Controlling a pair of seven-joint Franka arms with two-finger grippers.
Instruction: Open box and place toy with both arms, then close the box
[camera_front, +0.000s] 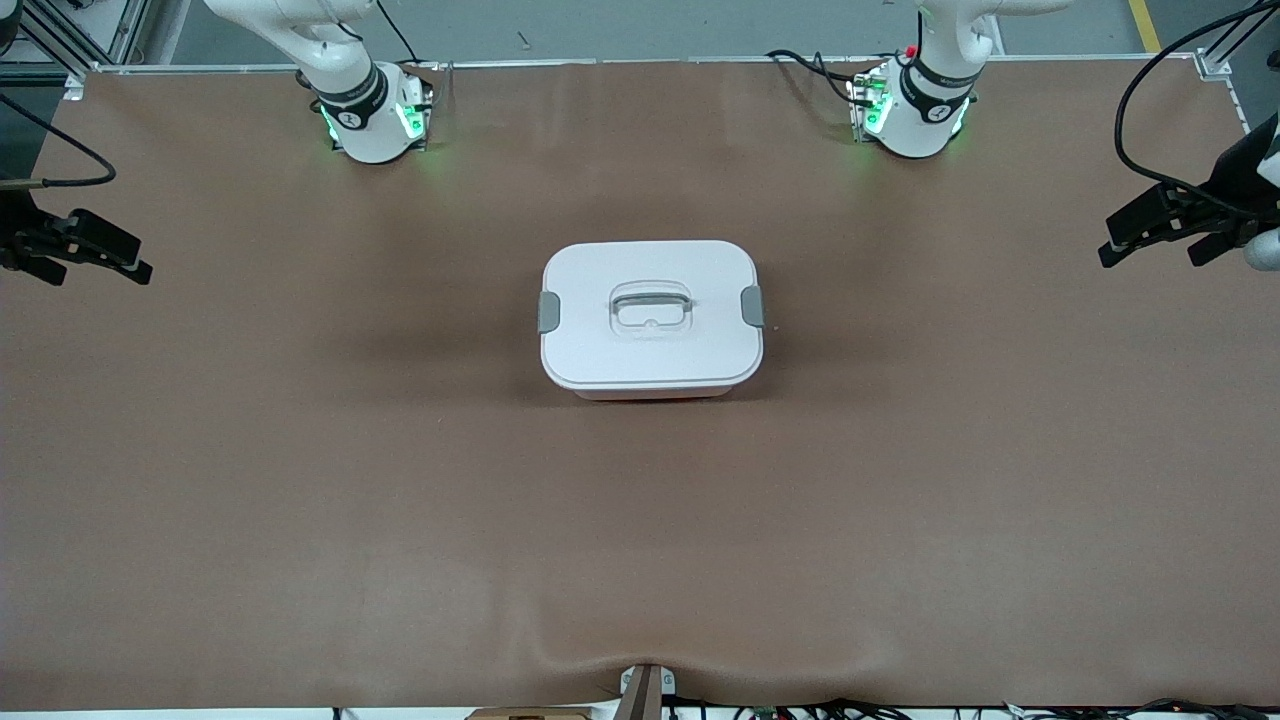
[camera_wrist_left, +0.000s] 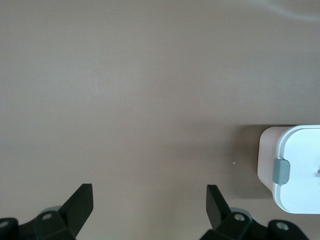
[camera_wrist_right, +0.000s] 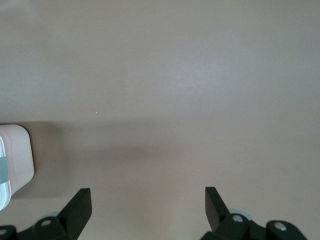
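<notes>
Your brown surface (camera_front: 300, 500) carried the white rounded plastic box (camera_front: 650, 318) at its middle, lid on, grey latches (camera_front: 549, 312) at both ends and no toy in sight. That fitted either a box yet to be opened or one already filled and closed. Your left tool (camera_front: 1170, 230) and right tool (camera_front: 75, 250) waited over the surface's two ends, fingers apart.

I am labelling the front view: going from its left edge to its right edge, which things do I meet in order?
Right gripper → grey latch → lid handle → second grey latch → left gripper. The latches and handle sit on the closed white box.
</notes>
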